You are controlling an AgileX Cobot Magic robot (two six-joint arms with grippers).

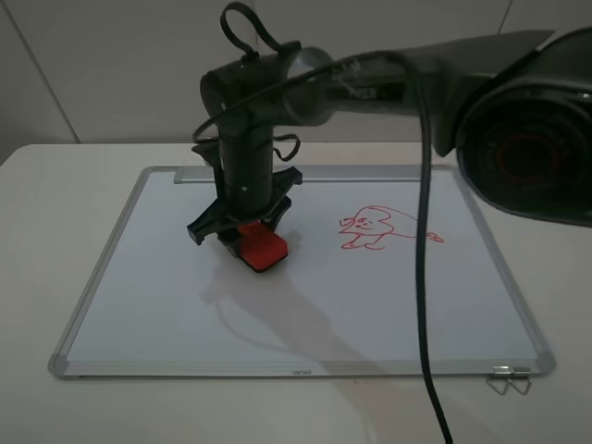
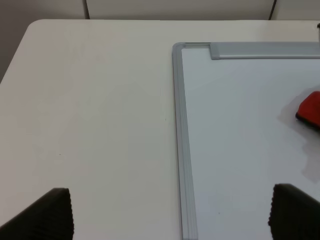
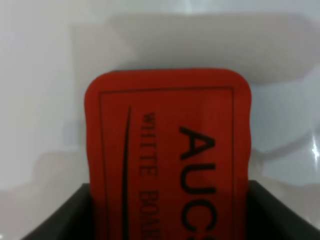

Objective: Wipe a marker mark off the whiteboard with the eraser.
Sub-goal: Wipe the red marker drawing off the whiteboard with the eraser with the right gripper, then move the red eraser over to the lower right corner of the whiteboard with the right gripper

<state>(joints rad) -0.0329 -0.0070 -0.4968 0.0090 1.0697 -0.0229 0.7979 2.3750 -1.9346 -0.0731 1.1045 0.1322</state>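
Observation:
The whiteboard (image 1: 370, 305) lies flat on the table, and its corner shows in the left wrist view (image 2: 240, 125). My right gripper (image 1: 242, 231) reaches across to the board's left half and is shut on the red eraser (image 1: 262, 248), which rests on or just above the surface. Up close, the eraser (image 3: 167, 150) shows black lettering between the dark fingers (image 3: 60, 220). The upright round-bellied marker mark shows in no view. My left gripper (image 2: 170, 215) is open over the table beside the board's left frame, with the eraser's edge (image 2: 311, 110) at that view's border.
A red sideways heart-shaped creature with a tail (image 1: 384, 228) is drawn on the board's right half. The metal tray strip (image 1: 199, 176) runs along the far edge. A wire clip (image 1: 511, 379) lies at the near right corner. The right arm's black cable (image 1: 425, 277) hangs across the board.

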